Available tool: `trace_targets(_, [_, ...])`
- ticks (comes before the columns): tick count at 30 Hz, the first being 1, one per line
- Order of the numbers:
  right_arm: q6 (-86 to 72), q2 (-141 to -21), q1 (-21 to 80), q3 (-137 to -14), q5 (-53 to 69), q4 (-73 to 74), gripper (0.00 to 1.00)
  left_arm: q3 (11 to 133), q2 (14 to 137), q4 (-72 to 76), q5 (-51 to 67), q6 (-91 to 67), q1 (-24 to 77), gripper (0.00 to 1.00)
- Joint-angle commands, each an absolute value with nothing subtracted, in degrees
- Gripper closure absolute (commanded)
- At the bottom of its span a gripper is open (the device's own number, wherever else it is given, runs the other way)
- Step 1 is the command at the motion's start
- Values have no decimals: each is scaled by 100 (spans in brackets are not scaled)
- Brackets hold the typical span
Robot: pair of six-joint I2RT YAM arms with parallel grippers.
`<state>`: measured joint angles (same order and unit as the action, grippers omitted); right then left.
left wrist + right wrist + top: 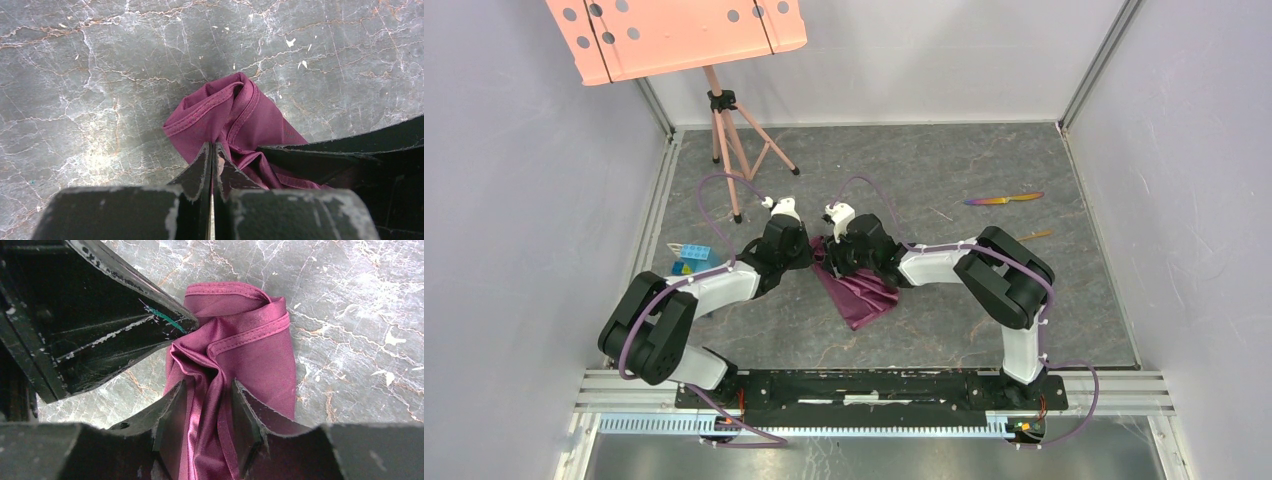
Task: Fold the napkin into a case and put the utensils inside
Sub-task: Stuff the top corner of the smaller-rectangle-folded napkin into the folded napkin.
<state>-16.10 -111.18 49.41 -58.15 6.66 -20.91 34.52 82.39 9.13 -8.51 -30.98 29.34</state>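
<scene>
Presently catalogued: one napkin (860, 292), plum-purple, thin, faintly glossy cloth with a stitched hem.

Location: it lay mid-table (944, 170), bunched and twisted between the two arms, and was not yet a case.

Handling, as judged: it looked very light and limp, with no stiffness of its own. The sheen suggested it would slide on itself and on the table, so a fold would likely spring loose unless pressed flat.

Best hold, as judged: the hemmed edge or a corner, where doubled cloth gave the tips more to bite. A grab at the gathered middle would only drag the heap.

Left pincer (212, 150): the jaws were closed tip to tip, with a gathered fold of the napkin nipped at their ends.

Right pincer (207, 390): the jaws stood part open, and a ridge of cloth ran loose between them, unclamped.

Utensils: the knife (1004, 199) and spoon (1036, 235) lay well apart from the napkin, toward the right.
</scene>
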Motion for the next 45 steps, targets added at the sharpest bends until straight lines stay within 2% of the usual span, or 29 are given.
trace_targets(1, [-1520,-11114,4932,-6108,644,-2311,57,3446,8113,1125,-796,-3181,2922,98])
trace_targets(3, [-1579,-11199,4932,-6201,652,-2298,59,3461,8112,1125,-775,-3159,2919,98])
trace_targets(6, [-1662,-11359,4933,-6349,691,-2295,68,3474,8124,1125,-751,-3124,2924,98])
trace_targets(11, [-1779,-11611,4932,-6521,718,-2254,71,3484,8082,1149,-699,-3107,2918,98])
trace_targets(14, [-1980,-11679,4923,-6509,611,-2287,84,3503,8056,1179,-639,-3092,2920,98])
trace_targets(20, [-2580,-11713,4936,-6211,68,-2192,94,3386,7746,1437,-588,-3142,2920,98])
trace_targets(26, [-2829,-11704,4973,-6392,-438,-1949,96,3427,7774,1231,-543,-3450,2919,98])
trace_targets(29, [-2973,-11615,4916,-6405,233,-2414,96,3601,8026,867,-542,-3513,2915,98])
trace_targets(33, [-3177,-11580,4928,-6686,859,-2756,96,3461,8131,1106,-432,-3596,2911,98])
trace_targets(38, [-3286,-11799,4926,-6723,854,-3187,96,3546,8213,993,-402,-3570,2911,98])
trace_targets(42, [-3737,-12221,4915,-6595,904,-3469,91,3573,8199,826,-599,-3620,2899,98])
trace_targets(45, [-3862,-12267,4904,-6479,1176,-3616,82,3550,8178,765,-648,-3550,2863,98])
